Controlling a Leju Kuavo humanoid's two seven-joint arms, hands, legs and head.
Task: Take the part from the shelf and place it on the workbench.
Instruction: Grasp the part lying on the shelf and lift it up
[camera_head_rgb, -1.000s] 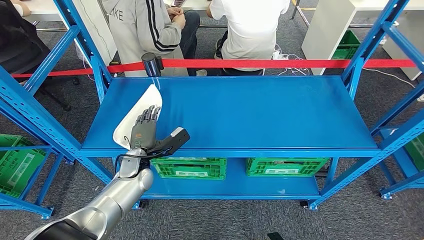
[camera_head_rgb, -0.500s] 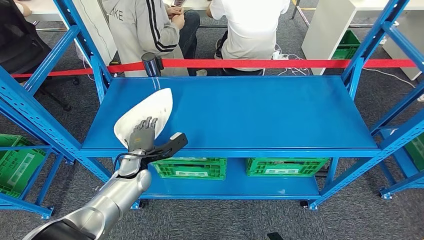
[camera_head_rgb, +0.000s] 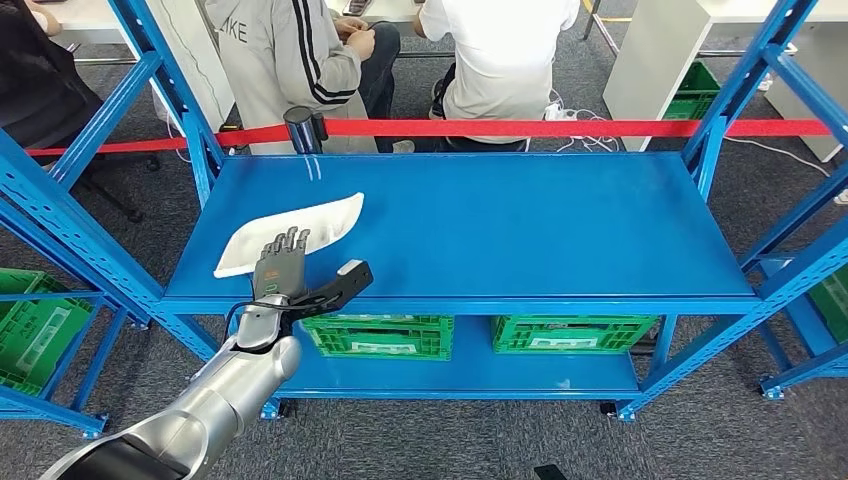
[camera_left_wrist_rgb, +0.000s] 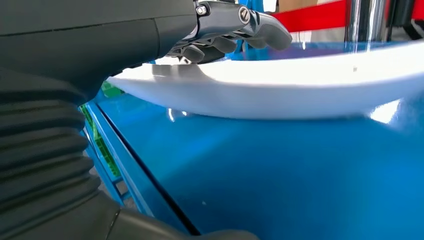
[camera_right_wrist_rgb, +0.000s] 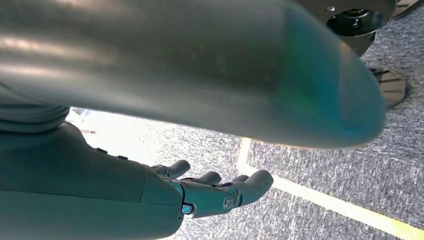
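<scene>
Blue steel shelving with a glossy top deck fills the middle here, red barrier tape behind it. On that deck, near its left front corner, sits the flat white curved plastic part. The left hand has its fingers on top of the part's near end; can't tell if the thumb's still under it. I'd lift the fingers straight up, no dragging. The right hand hangs loosely curled, holding nothing.

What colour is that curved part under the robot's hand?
White, plain; the part shows best in the head view.
</scene>
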